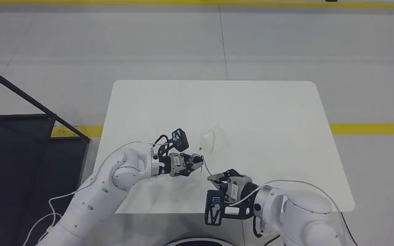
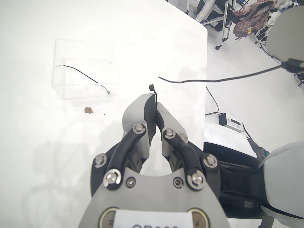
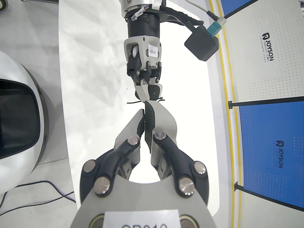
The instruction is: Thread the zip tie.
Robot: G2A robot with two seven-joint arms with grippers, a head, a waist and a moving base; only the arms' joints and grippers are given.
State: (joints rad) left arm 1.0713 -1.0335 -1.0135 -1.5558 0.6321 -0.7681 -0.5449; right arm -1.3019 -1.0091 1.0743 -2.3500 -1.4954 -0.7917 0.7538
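obstacle: clear box (image 1: pixel 212 138) on table (image 1: pixel 277 111), just beyond left gripper (image 1: pixel 198 161) | obstacle: right gripper (image 1: pixel 213 177) nearly tip-to-tip with it near the front edge, zip tie (image 1: pixel 206 169) strung across the narrow gap | room: broad tabletop right of and behind the box

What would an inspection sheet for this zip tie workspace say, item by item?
Surface: white table, rounded corners.
Job's things: zip tie pinched near its head; tail not yet threaded through the head.
Clutter: clear box holding a second tie; brown crumb beside the box.
Pincers: left pincer shut on the zip tie; right pincer shut, apparently on its tail.
Cables: sleeved cable along the left wrist.
Surroundings: yellow floor line; blue panels.
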